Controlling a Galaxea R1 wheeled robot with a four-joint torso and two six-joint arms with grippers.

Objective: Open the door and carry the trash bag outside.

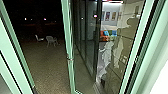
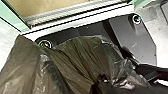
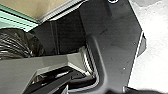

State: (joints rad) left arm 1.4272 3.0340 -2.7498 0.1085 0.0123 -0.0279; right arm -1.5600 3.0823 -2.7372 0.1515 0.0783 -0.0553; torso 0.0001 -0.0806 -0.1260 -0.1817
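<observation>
"Trash bag (image 2: 77, 55): how many, and where?"

"One that I can make out, dark and crumpled, low down beside the metal threshold (image 2: 75, 18)."

"And the left and right grippers, clenched or released?"

"Can't tell for either one."

"Edges, then, from the left?"

"One green frame post (image 1: 15, 45) at ten o'clock. Next comes an open gap at eleven, with paved yard (image 1: 46, 67) beyond it."

"What's out there?"

"Two white chairs (image 1: 51, 40), well out at eleven, with two small lights (image 1: 45, 19) in the dark above them."

"And what's in the way?"

"One glass door (image 1: 85, 70). Its green edge (image 1: 68, 45) stands just short of twelve, so it bounds the gap. Through glass at one o'clock there's a colourful sofa (image 1: 110, 38) with at least three pictures (image 1: 107, 16) above. Another green frame post (image 1: 136, 45) slants at two."
</observation>
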